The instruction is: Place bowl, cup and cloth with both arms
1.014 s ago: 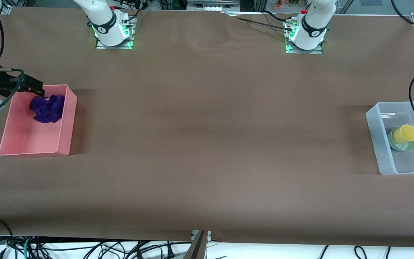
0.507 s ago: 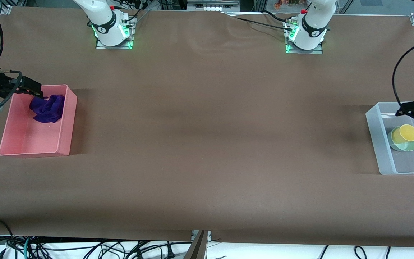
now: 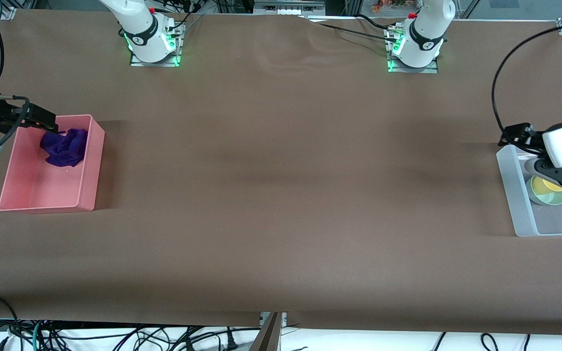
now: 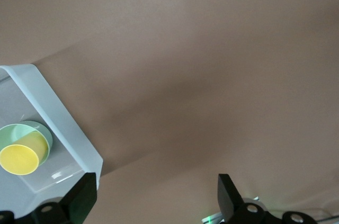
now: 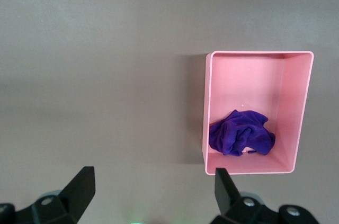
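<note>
The purple cloth (image 3: 64,146) (image 5: 241,139) lies bunched in a pink bin (image 3: 90,161) (image 5: 299,113) at the right arm's end of the table. My right gripper (image 3: 37,119) (image 5: 153,187) hangs open and empty over that bin's corner. At the left arm's end, the yellow cup (image 3: 549,184) (image 4: 21,158) sits in the mint-green bowl (image 3: 547,196) (image 4: 39,131), inside a clear bin (image 3: 520,195) (image 4: 58,123). My left gripper (image 3: 512,135) (image 4: 153,195) is open and empty over that bin's corner. Its hand hides part of the cup in the front view.
Both arm bases (image 3: 151,44) (image 3: 415,48) stand at the table edge farthest from the front camera. A broad stretch of brown tabletop (image 3: 281,185) separates the two bins. Loose cables (image 3: 115,336) hang below the table edge nearest the camera.
My left hand has swung in from the table's end to over the clear bin and now covers part of the cup. The right arm has barely moved.
</note>
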{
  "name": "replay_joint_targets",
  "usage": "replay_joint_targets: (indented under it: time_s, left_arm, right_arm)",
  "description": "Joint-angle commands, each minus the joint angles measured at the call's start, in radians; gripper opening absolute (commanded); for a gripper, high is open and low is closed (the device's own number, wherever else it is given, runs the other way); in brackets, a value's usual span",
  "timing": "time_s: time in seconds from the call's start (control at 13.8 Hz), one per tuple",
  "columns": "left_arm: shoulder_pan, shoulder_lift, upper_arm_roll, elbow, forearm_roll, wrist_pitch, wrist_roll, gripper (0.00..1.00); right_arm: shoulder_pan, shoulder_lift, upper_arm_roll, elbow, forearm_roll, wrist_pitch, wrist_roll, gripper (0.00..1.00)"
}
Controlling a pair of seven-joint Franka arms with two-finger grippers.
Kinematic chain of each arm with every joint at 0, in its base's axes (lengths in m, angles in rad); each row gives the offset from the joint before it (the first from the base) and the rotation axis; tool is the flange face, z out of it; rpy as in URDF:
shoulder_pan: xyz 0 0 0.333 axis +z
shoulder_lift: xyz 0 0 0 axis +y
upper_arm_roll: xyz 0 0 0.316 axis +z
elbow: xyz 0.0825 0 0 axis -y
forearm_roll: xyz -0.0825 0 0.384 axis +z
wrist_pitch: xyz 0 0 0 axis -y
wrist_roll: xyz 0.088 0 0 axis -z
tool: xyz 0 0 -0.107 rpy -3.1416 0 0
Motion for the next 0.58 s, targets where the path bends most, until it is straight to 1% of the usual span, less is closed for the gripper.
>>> replay_joint_targets:
  time_s: [0.0,0.07,0.14,0.51]
  left_arm:
    - [-0.151,-0.273,0.132,-0.339,-0.031,0.203,-0.175,1.0]
    - [-0.173,-0.31,0.143,-0.368,-0.04,0.227,-0.281,1.0]
    - [-0.177,-0.315,0.14,-0.366,-0.04,0.227,-0.323,1.0]
    - [-0.161,-0.298,0.139,-0.359,-0.043,0.225,-0.329,1.0]
  right_arm:
    - [-0.008,0.001,0.001,0.01,0.015,0.001,-0.013,1.0]
    - [-0.008,0.001,0.001,0.01,0.015,0.001,-0.012,1.0]
    - [-0.01,0.001,0.001,0.01,0.015,0.001,-0.013,1.0]
    - [-0.011,0.001,0.001,0.01,0.016,0.001,-0.012,1.0]
